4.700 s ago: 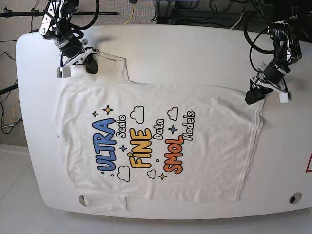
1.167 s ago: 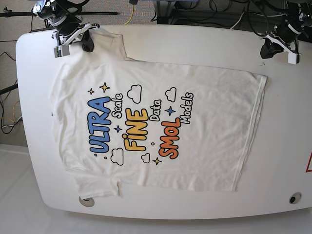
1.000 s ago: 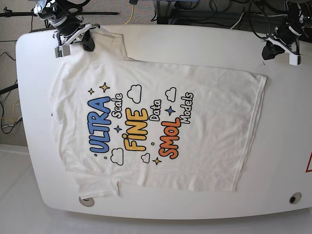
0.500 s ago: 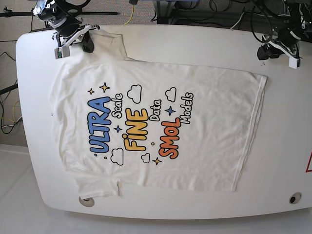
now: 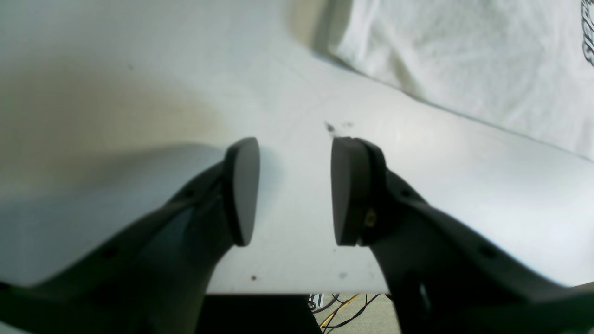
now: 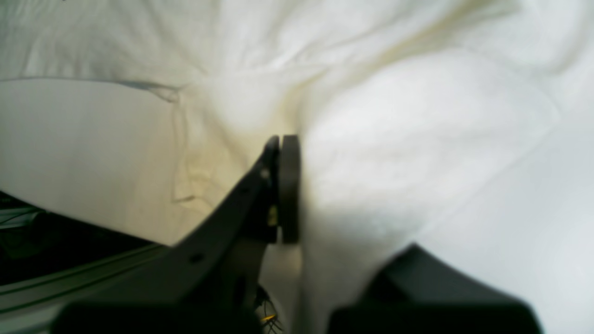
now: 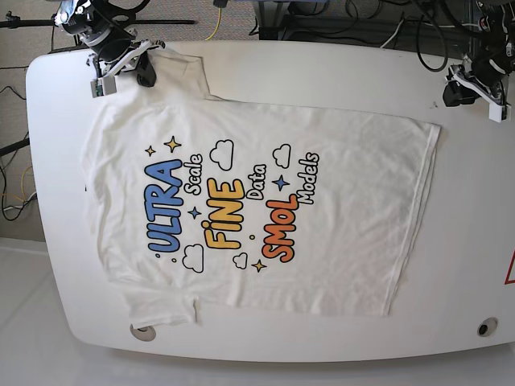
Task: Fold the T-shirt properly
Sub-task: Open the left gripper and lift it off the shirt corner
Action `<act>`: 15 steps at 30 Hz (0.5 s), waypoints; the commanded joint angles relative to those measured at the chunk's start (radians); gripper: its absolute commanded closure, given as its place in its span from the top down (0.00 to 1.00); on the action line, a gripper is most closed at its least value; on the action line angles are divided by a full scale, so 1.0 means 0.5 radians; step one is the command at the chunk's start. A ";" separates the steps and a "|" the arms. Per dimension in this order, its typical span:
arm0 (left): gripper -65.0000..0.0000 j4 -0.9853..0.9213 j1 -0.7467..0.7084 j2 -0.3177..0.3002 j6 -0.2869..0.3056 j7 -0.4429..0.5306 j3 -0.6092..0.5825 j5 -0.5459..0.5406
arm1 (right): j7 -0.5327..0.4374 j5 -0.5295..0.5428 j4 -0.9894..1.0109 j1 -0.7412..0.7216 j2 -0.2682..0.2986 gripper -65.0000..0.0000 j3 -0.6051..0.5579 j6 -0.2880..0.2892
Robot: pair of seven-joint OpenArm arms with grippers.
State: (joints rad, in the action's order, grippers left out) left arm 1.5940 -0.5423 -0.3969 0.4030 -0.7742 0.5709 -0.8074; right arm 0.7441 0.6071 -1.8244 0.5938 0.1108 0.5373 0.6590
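Note:
The white T-shirt (image 7: 257, 201) lies spread flat on the white table (image 7: 322, 72), print up with its blue, yellow and orange words showing. At the far left corner my right gripper (image 7: 133, 71) is shut on the sleeve cloth. In the right wrist view one dark finger (image 6: 284, 185) presses into bunched white fabric (image 6: 394, 153), which hides the other finger. My left gripper (image 7: 471, 96) hovers off the shirt's far right corner. Its pads (image 5: 243, 185) stand apart over bare table with nothing between them, and the shirt's edge (image 5: 464, 69) lies ahead to the right.
Two round inserts (image 7: 143, 331) (image 7: 485, 327) sit near the table's front edge. A red triangle mark (image 7: 509, 269) shows at the right edge. Cables and stands crowd the floor behind the table (image 7: 338, 20). Small dark specks (image 5: 330, 126) mark the tabletop.
The left gripper has closed a little and drifted right, away from the shirt's corner. Since the oldest frame the shirt has shifted toward the far edge. The right gripper keeps its hold.

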 commanded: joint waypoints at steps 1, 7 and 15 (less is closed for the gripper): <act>0.44 0.040 0.047 -0.029 0.011 0.014 -0.036 -0.053 | -0.042 0.024 -0.030 0.009 0.016 0.00 0.014 0.015; 0.48 0.022 0.094 -0.009 0.037 -0.008 -0.059 -0.062 | -0.043 0.024 -0.023 0.009 0.016 0.00 0.014 0.014; 0.46 -0.087 0.190 -0.005 0.104 -0.006 -0.042 -0.107 | -0.045 0.015 -0.025 0.007 0.013 0.00 0.011 0.008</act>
State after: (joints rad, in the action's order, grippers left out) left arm 1.5482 -0.4549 -0.3840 0.4351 -0.7925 0.5350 -0.8314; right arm 0.7418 0.6052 -1.8236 0.5934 0.1101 0.5373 0.6556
